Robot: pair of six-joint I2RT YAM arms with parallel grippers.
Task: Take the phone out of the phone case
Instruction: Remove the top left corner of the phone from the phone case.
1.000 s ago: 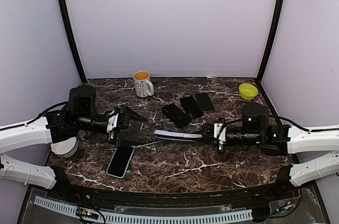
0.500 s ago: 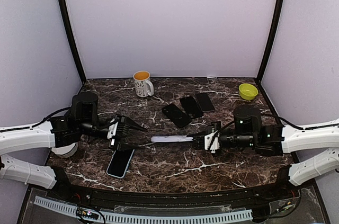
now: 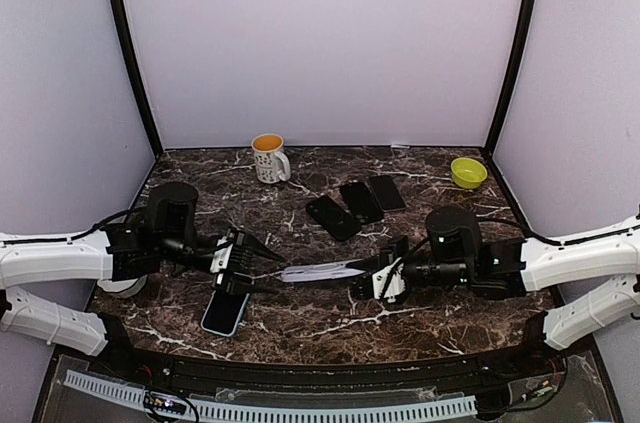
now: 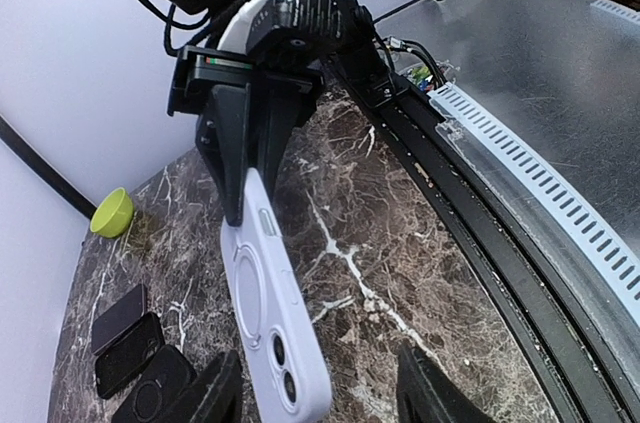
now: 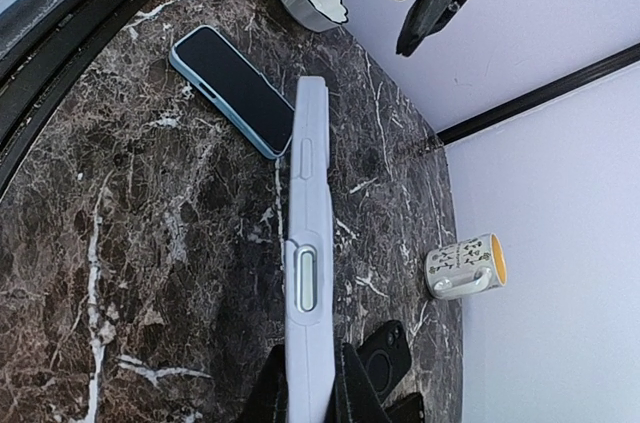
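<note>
The pale phone case point(image 3: 318, 271) is held off the table point(image 3: 330, 328) at frame centre, seen edge-on from above and clenched at its right end by the right gripper point(image 3: 381, 280). The left gripper point(image 3: 266, 271) is noted released, fingers spread at the case's left end; contact cannot be told. A blue-edged phone point(image 3: 227, 311) is laid screen-up at lower left

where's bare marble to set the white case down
Front centre is free: marble between the blue-edged phone and the right gripper, in front of the held white phone case. Also between the three black phones and the green bowl. Crowded mid-table, where the left gripper faces the case.
</note>
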